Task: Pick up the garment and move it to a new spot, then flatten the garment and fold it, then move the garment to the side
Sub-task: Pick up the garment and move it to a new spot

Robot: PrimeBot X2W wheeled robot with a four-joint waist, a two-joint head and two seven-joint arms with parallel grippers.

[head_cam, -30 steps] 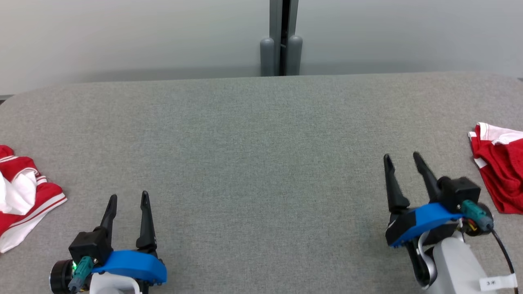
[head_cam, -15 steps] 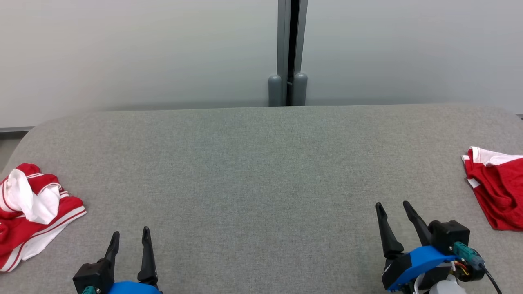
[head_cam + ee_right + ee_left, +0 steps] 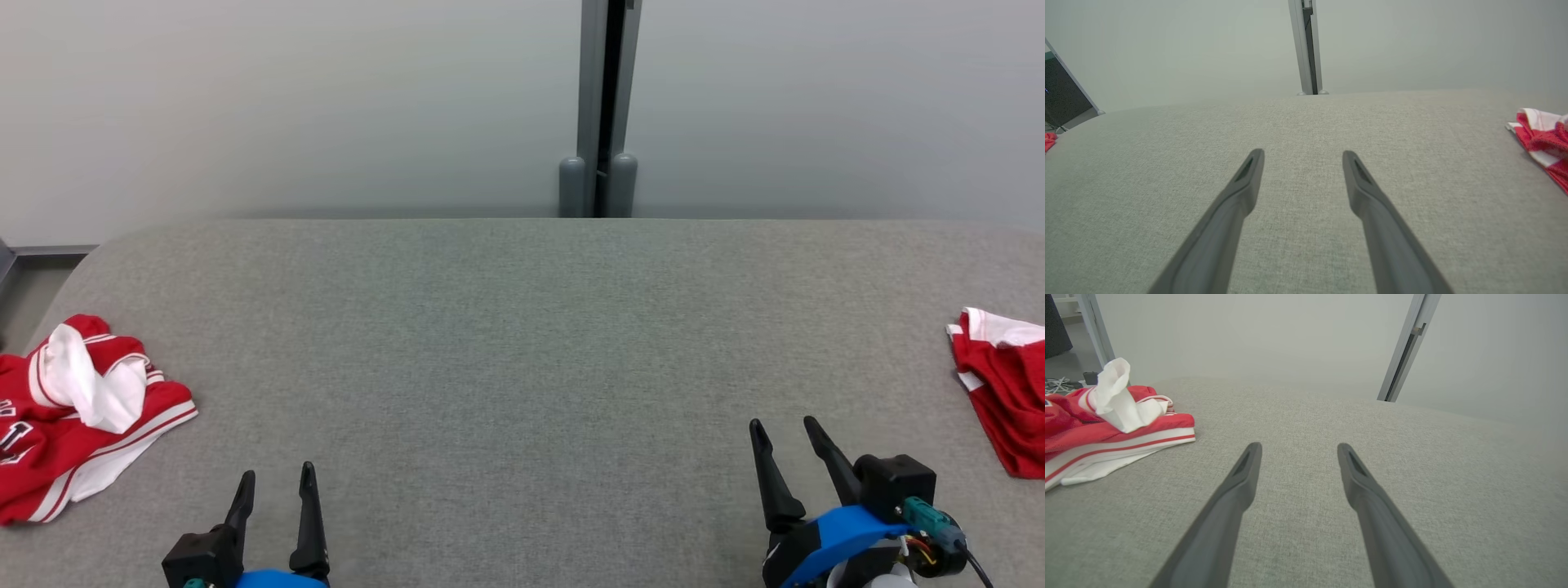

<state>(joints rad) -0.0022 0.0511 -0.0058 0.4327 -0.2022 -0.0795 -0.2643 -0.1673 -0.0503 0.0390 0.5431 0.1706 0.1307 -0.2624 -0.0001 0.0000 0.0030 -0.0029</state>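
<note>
Although both arms reach out over the table [image 3: 522,343], neither one has hold of anything. The left gripper [image 3: 277,471] sits at the near left with its two dark fingers spread and nothing between them. The right gripper [image 3: 782,422], at the near right, is just the same: fingers apart, bare, pointing toward the far edge. I can't tell from here whether either one touches the grey cloth.

The crumpled garment [image 3: 73,425], red with white bands, lies in a heap at the left edge of the table, with a white part bunched up on top. It is further left than the left gripper and clear of it. A second garment [image 3: 1000,384], also red and white, lies at the right edge, partly cut off from view and well apart from the right gripper. It looks more compact than the heap, though I couldn't say whether it is properly folded.

The whole middle of the table is open, and a grey post [image 3: 604,106] stands behind the far edge.

By my reckoning the job on the left heap hasn't begun. It has not yet been lifted, carried to the middle, spread flat, folded or set aside. If the piece on the right is one already dealt with, that is only my guess.
</note>
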